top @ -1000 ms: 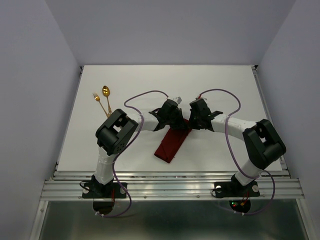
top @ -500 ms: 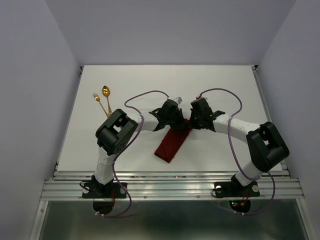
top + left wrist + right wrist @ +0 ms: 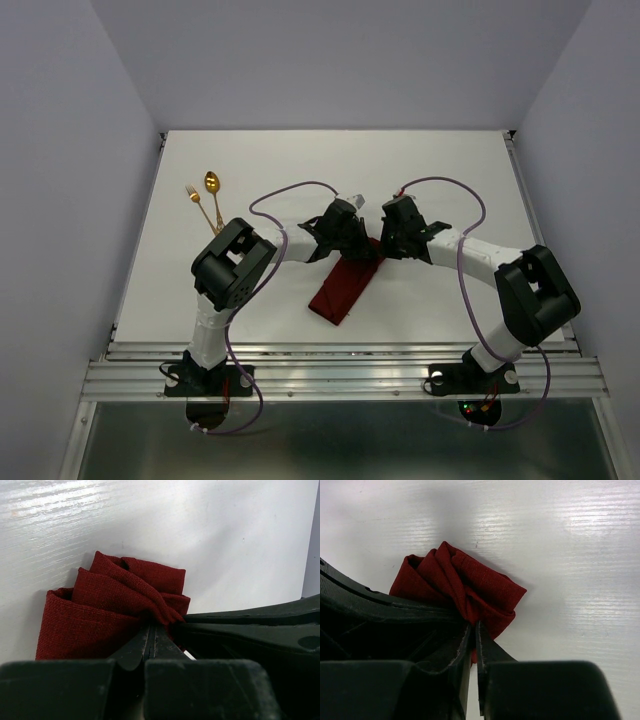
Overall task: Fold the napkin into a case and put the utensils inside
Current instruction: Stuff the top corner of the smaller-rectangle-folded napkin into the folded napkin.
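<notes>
My right gripper (image 3: pixel 473 630) just started cracking apart, letting go of the napkin (image 3: pixel 345 285). Left gripper (image 3: pixel 151 637) stays clamped on its bunched end. Spoon (image 3: pixel 211 184) and fork (image 3: pixel 197 203) wait at 10 o'clock.

Both arms bent inward, wrists nearly meeting; left pincer (image 3: pixel 152 645) clamped, right pincer (image 3: pixel 472 642) slightly parted.

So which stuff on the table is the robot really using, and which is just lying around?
For the job:
- napkin, dark red, folded into a narrow strip
- left gripper, pinching the napkin's end
- right gripper, at the same end

Just lying about:
- gold spoon, far left
- gold fork, beside the spoon
</notes>
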Motion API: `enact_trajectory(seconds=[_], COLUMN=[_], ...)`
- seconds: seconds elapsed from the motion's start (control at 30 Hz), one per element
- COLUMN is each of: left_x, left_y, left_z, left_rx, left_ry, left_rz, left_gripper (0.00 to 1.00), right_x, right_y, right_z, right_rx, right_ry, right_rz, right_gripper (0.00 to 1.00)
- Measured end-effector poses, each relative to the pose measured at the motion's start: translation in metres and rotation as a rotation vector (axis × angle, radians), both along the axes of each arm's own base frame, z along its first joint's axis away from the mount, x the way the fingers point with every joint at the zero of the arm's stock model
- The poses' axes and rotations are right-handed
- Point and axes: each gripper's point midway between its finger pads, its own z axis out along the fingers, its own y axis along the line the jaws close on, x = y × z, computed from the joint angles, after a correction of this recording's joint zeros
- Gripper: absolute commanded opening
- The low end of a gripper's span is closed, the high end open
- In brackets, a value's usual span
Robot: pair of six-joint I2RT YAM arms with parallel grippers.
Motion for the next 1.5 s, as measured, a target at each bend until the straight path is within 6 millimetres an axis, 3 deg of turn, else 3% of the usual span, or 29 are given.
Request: enact_trajectory(seconds=[0.1, 0.23, 0.67, 1.0, 1.5], left_x=[0.0, 0.0, -0.007, -0.015, -0.014], left_y=[0.0, 0.0, 0.006, 0.004, 0.001], left_z=[0.0, 0.0, 0.005, 0.019, 0.021], left_rx=[0.001, 0.002, 0.009, -0.027, -0.051], left_ry=[0.0, 0.0, -0.003, -0.005, 0.006], left_rz=[0.001, 0.001, -0.015, -0.048, -0.042], left_gripper=[0.0, 0.0, 0.0, 0.0, 0.0], right_x=[0.001, 0.001, 0.002, 0.001, 0.001], right_y=[-0.001, -0.002, -0.002, -0.002, -0.001], right_z=[0.0, 0.0, 0.0, -0.001, 0.0], right_rx=[-0.001, -0.001, 0.005, 0.005, 0.009], right_ry=[-0.002, -0.003, -0.001, 0.0, 0.001], right_rz=[-0.01, -0.022, -0.038, -0.038, -0.036], right_gripper=[0.12, 0.01, 0.01, 0.01, 0.01])
